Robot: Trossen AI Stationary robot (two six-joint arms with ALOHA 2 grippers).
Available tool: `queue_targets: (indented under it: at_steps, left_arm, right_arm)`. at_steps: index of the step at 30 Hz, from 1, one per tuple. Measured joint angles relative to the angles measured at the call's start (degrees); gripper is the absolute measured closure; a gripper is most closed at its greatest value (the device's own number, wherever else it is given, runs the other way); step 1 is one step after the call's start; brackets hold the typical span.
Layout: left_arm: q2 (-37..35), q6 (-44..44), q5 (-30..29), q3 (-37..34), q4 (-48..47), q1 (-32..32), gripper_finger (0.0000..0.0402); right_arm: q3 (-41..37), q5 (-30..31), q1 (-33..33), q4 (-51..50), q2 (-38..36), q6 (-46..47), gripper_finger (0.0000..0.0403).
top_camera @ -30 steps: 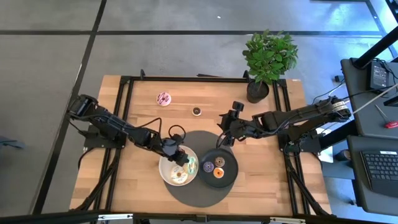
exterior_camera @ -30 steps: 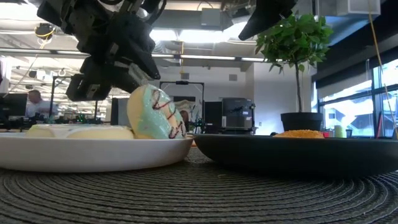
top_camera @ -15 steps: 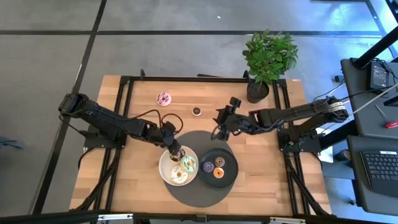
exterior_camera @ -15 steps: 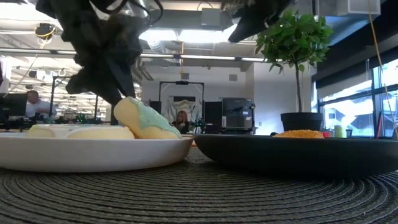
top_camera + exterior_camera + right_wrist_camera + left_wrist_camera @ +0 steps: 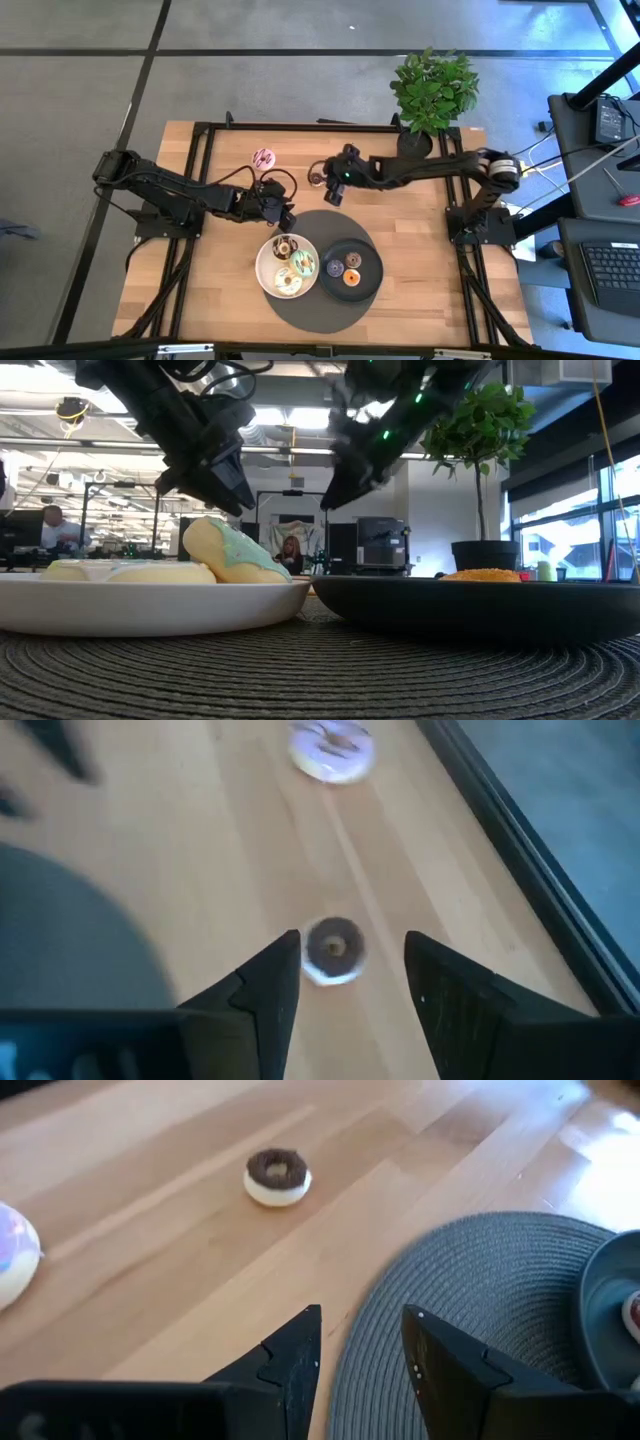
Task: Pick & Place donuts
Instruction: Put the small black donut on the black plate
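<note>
On the white plate (image 5: 268, 272) lie a chocolate donut (image 5: 285, 247), a green-iced donut (image 5: 303, 264) and a cream donut (image 5: 288, 285). The green one (image 5: 235, 550) leans on the cream one (image 5: 130, 572). The black plate (image 5: 372, 262) holds purple (image 5: 333, 268), brown (image 5: 352, 260) and orange (image 5: 352, 279) minis. A pink donut (image 5: 263, 158) and a brown mini (image 5: 316, 178) lie on the bare wood. My left gripper (image 5: 285, 215) hovers open just beyond the white plate. My right gripper (image 5: 330, 188) hangs open beside the brown mini (image 5: 333, 948), which shows between its fingers.
Both plates sit on a round grey mat (image 5: 320, 228) at the table's near middle. A potted plant (image 5: 430, 95) stands at the far right corner. A black frame (image 5: 200, 135) runs along the table's edges. Bare wood lies left of the mat.
The green donut, tilted up on the white plate a second ago, has tipped over onto the cream donut. My left gripper has drawn away from the chocolate donut, up and toward the far edge. My right gripper has moved from the black plate toward the far left, up to the brown mini.
</note>
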Motion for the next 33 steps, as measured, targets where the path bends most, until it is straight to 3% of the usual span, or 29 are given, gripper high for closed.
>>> queue_targets:
  at_steps: [3,9,16,25,33]
  left_arm:
    - [0.0,0.4,-1.3,0.0,0.2,0.0,0.0264]
    - [0.0,0.5,-1.8,0.0,-0.1,0.0,0.0264]
    - [0.0,0.5,-1.6,0.0,-0.1,0.0,0.0264]
    - [0.0,0.5,-1.6,0.0,-0.2,0.0,0.0264]
    - [0.0,0.5,-1.6,0.0,-0.2,0.0,0.0264]
  right_arm:
    - [0.0,1.0,-2.9,3.3,2.8,1.6,0.0221]
    - [0.0,-9.3,-7.5,6.4,8.8,4.5,0.0226]
    - [0.0,-11.9,-9.0,9.7,15.1,6.2,0.0255]
    - [0.0,-12.3,-9.0,12.3,15.8,9.3,0.0284]
    - [0.0,-12.3,-9.0,13.5,15.8,12.2,0.0287]
